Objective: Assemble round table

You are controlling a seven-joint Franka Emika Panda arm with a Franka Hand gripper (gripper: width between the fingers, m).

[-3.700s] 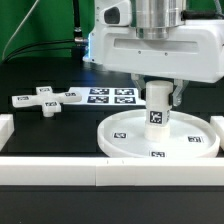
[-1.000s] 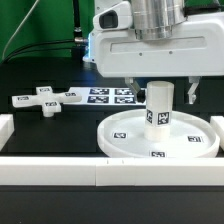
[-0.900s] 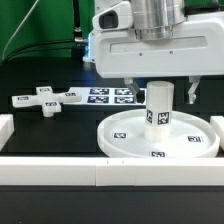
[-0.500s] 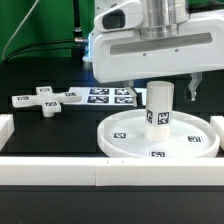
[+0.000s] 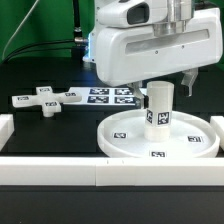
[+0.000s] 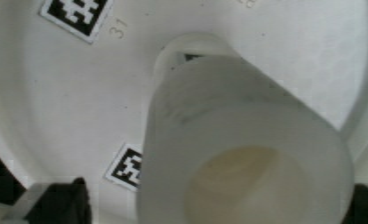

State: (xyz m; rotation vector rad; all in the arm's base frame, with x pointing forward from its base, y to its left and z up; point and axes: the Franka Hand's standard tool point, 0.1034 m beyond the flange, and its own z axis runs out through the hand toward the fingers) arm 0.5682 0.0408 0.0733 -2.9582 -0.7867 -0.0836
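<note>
Black tabletop, green backdrop behind, white border bars (image 5: 60, 172) along the near edge. Take the disc (image 5: 135, 148) as your landmark.

- The leg (image 5: 158, 112) stands upright on the disc's centre, over the hub, with a tag facing the exterior camera. Whether it is fully seated, you cannot tell from these views.
- The cross piece (image 5: 45, 100) lies flat on the table, well apart from the disc toward the exterior view's left.
- The marker board (image 5: 112, 96) lies behind the disc, between it and the cross piece.
- Your gripper (image 5: 165, 88) hangs over the disc at the leg's top. Its jaws are spread and it holds nothing. One dark finger (image 5: 190, 82) stands clear of the leg with a visible gap.
- The wrist view agrees: the leg's top face is directly below, with the disc floor around it.

Judgement: the leg is still being screwed in, so you grip it again next. The spread jaws let you turn back without unscrewing it.
</note>
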